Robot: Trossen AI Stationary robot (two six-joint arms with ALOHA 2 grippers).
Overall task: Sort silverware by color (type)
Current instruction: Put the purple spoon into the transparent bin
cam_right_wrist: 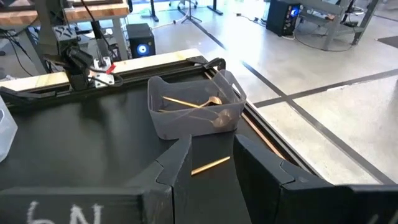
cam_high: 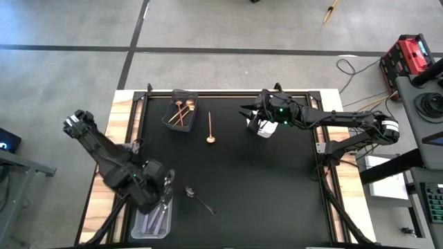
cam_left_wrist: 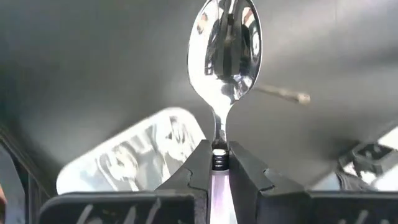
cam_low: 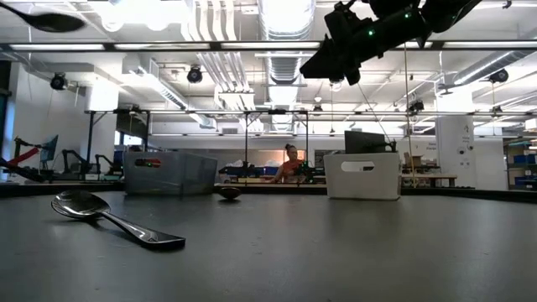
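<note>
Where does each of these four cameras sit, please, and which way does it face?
High view: overhead, straight down; both arms, left gripper above the clear bin.
Low view: table height, level across the table; right gripper overhead.
Left wrist view: along its fingers, shut on a lilac-handled spoon.
Right wrist view: past its open fingers to the dark bin.
Shared: the loose gold spoon, high and right wrist.

It was a robotics lab: beyond the right gripper (cam_low: 340, 63) ran exposed ceiling ducts (cam_low: 285, 17), other robot arms (cam_low: 29, 155) on benches, a seated person (cam_low: 289, 164), and computer towers (cam_right_wrist: 283, 15).
</note>
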